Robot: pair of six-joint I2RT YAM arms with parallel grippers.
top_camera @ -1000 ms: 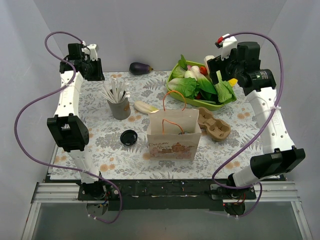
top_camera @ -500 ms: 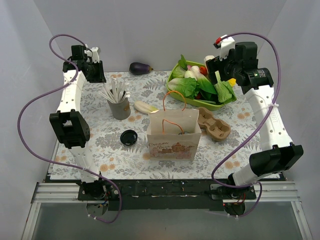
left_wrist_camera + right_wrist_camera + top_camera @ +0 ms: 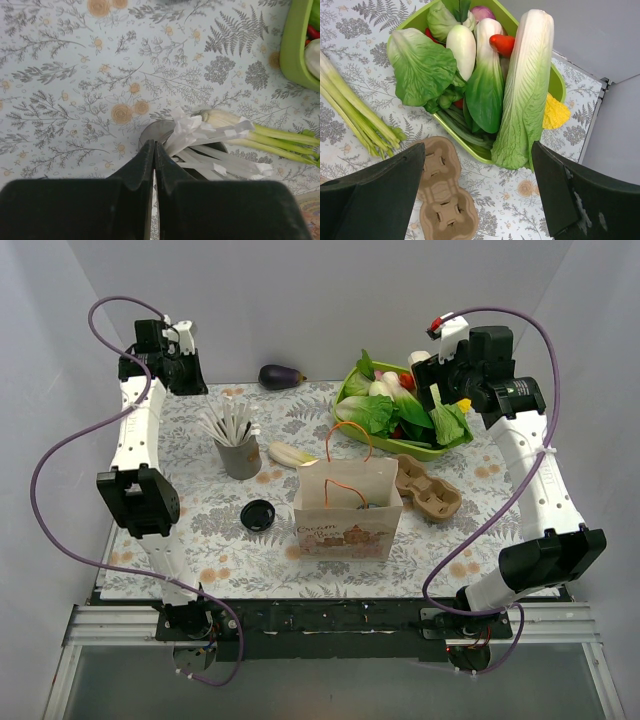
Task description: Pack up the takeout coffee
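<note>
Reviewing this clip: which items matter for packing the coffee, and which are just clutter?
Job: paper bag, cardboard cup carrier, black lid, grey cup of stirrers; coffee cup itself not clearly visible.
Clutter: eggplant, tray of vegetables, loose leek.

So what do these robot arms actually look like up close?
The left arm and right arm are white tubular segments joined by chunky black joint blocks. Each trails a purple cable looping out sideways. The left claw and right claw each have two smooth black fingers. The right wrist carries a small red tab.
</note>
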